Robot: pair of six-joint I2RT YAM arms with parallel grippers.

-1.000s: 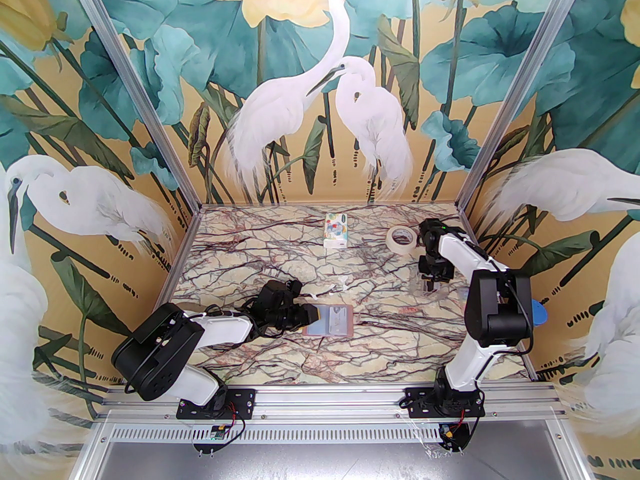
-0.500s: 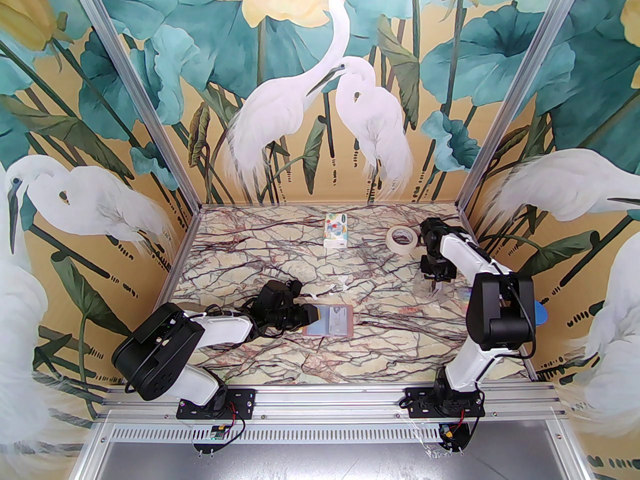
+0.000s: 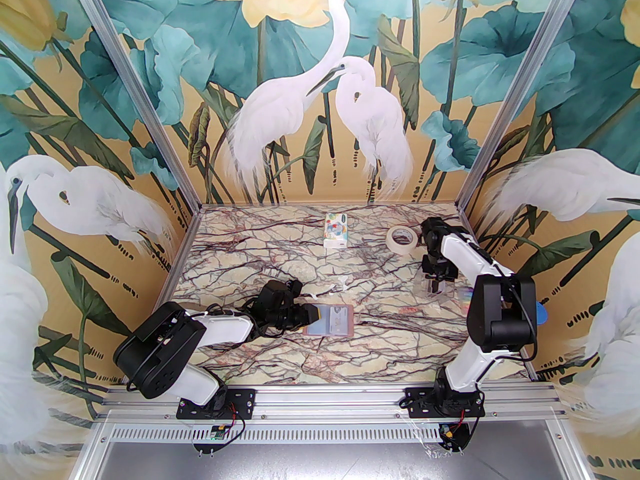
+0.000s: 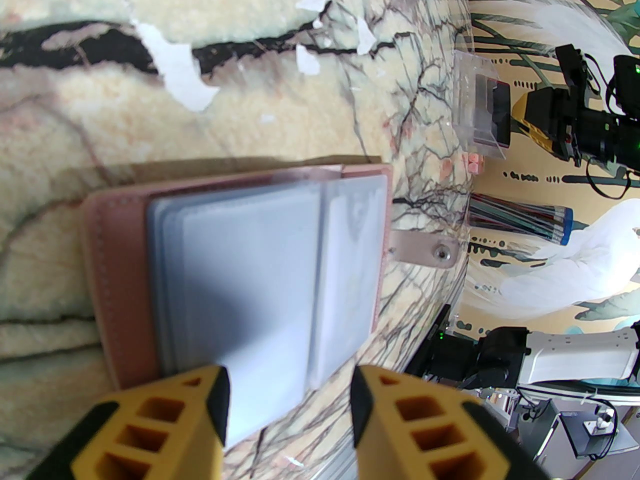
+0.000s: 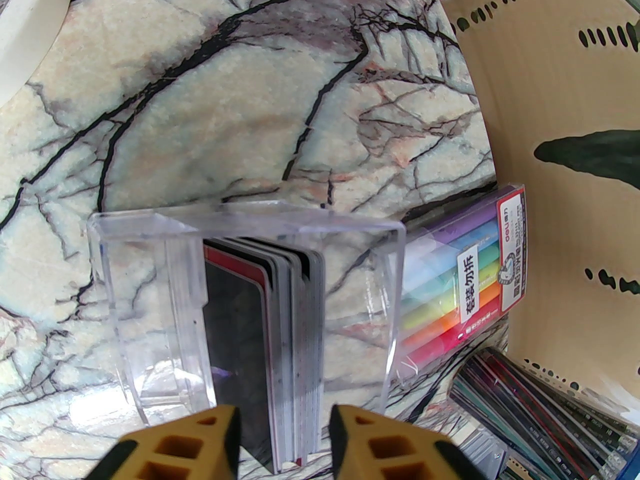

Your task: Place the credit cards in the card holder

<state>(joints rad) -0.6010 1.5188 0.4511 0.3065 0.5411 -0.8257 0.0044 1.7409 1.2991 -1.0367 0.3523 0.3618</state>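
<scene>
— So, what is the ground like?

— A marble-patterned table point(image 3: 280, 363), cream with dark veins. Mural walls point(image 3: 300, 118) of white egrets and teal leaves close it in, with aluminium posts point(image 3: 139, 93) at the corners.

— And the clutter?

— A patterned tissue pack point(image 3: 335, 229) lies at the far middle, with a roll of masking tape point(image 3: 401, 239) to its right. By the right wall a pack of coloured pens point(image 5: 450, 293) lies just beside a clear plastic box point(image 5: 150, 318), and a tube of striped pencils point(image 5: 540, 418) lies near them. White flecks point(image 4: 175, 68) mark the surface beyond the wallet.

— Where are the credit cards point(image 5: 290, 328)?

— Stacked on edge inside that box, its clear walls around them. The front one is dark with a red border. Their faces turn sideways and their thin edges point up at the wrist camera. I cannot tell whether they stand on a long or a short side. The right gripper point(image 5: 285, 413) hangs over them, jaws parted, one finger on each side of the stack. A gap shows beside one finger, so nothing is clamped.

— And the card holder point(image 3: 330, 320)?

— Mid-table, toward the near side, lying open and flat with its pale blue sleeves point(image 4: 260, 278) up. Its long axis runs left to right, and the snap tab point(image 4: 425, 254) points toward the right arm. The left gripper point(image 4: 289, 375) sits at its left end, jaws apart. A sleeve corner lies between the fingers, unpinched.
</scene>
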